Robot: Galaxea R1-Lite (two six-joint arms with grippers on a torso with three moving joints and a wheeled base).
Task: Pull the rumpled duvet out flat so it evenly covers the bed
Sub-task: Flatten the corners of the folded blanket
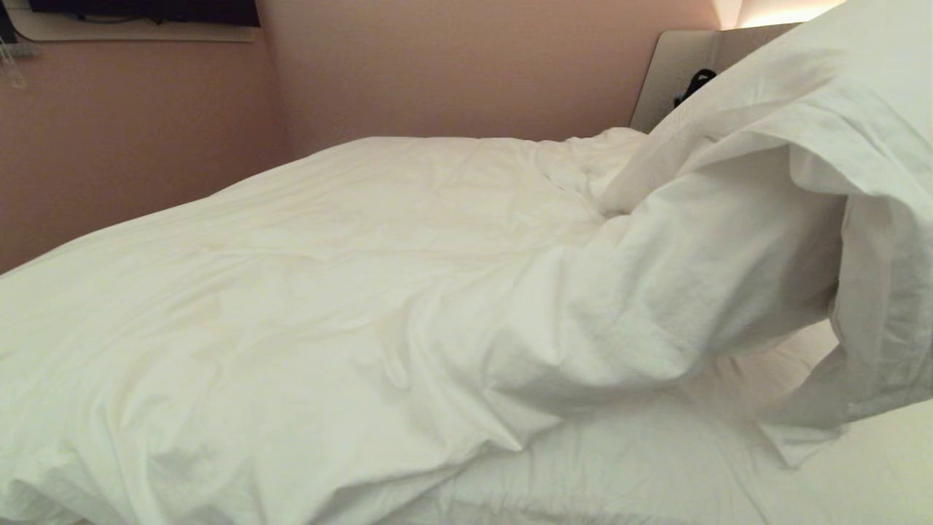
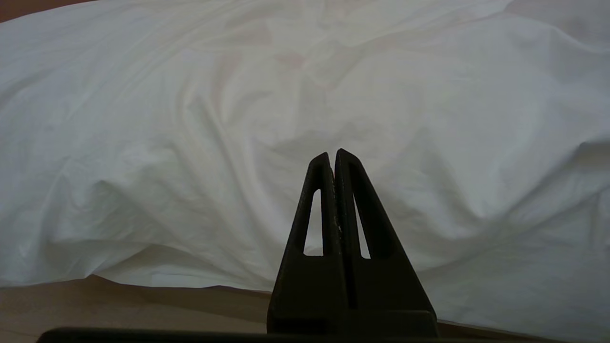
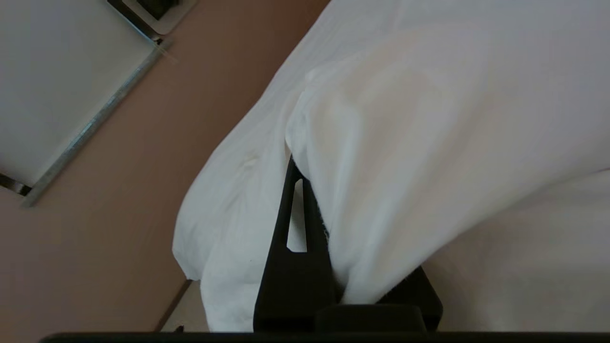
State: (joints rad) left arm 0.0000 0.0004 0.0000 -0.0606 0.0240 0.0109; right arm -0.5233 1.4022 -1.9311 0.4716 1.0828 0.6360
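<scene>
- On the bed point(image 1: 860, 481), the duvet point(image 1: 306, 292) lies rumpled, its right side lifted.
- Right gripper point(image 3: 310, 190) is closed on a duvet fold.
- Left gripper point(image 2: 333, 157) is closed, empty, before the duvet.

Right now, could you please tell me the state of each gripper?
Left gripper: closed, holding nothing, in front of the duvet.
Right gripper: closed on a fold of the duvet.

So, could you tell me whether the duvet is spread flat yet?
Not yet: the duvet is rumpled, one edge lifted, pinched in the right gripper.
</scene>
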